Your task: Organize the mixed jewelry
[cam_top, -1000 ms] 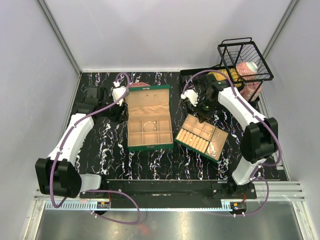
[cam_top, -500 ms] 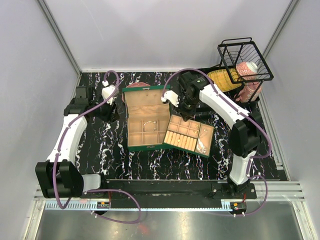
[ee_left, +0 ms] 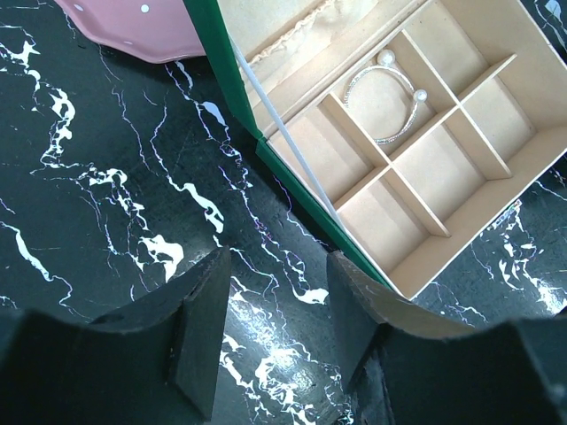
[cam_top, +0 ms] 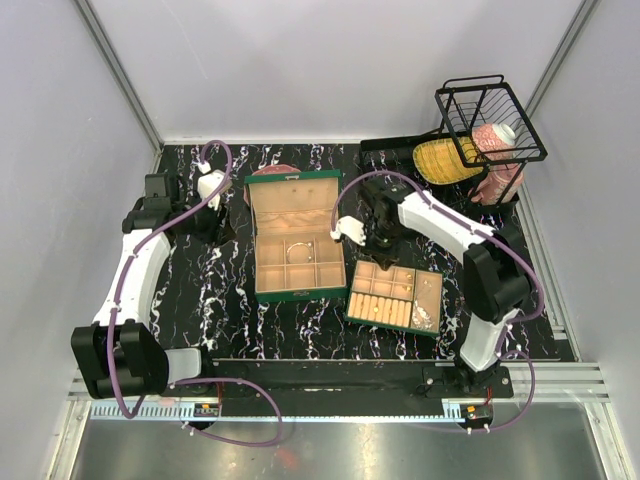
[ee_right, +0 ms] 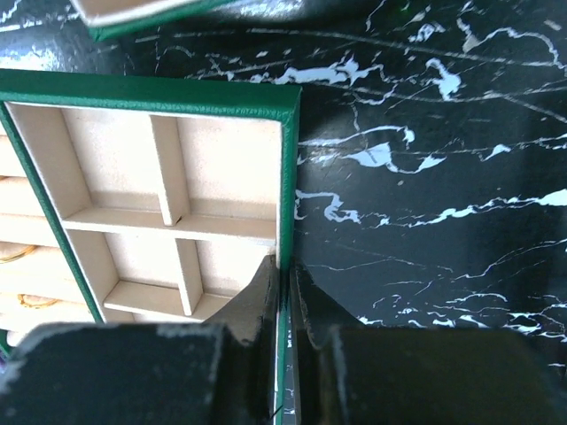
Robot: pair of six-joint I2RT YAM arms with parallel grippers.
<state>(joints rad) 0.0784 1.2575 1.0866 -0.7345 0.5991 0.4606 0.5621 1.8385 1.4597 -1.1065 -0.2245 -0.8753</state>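
On the left of the black marbled surface point(cam_top: 230, 300), the left gripper point(ee_left: 279, 266) is hovering just beside the left wall of the green box point(cam_top: 300, 296). Its jaws are standing apart, and only bare surface is showing between them. A pink dish point(ee_left: 133, 27) is lying beyond them, by the box's far left corner.

The box is sitting open in the middle, with its lid tilted back and its tan compartments facing up. A thin silver bangle point(ee_left: 383, 139) with a pearl at each end is resting in one of the middle compartments. The other compartments in the left wrist view are showing only lining.

Further right, the right gripper point(ee_right: 283, 267) is reaching down to the small tray point(ee_right: 289, 168), and its jaws are pinching together on the tray's green rim at the far edge. The tray is hanging in the air just right of the box's near right corner, apart from it and slightly skewed. Gold rings point(ee_right: 22, 253) are showing as small glints in the roll slots at the left edge of the right wrist view. A silvery tangle point(cam_top: 425, 316) is lying in the tray's near right compartment, too small to make out.

At the far right corner, a black wire basket point(cam_top: 455, 110) is standing tipped, with a yellow ribbed object point(cam_top: 440, 160) beneath it.
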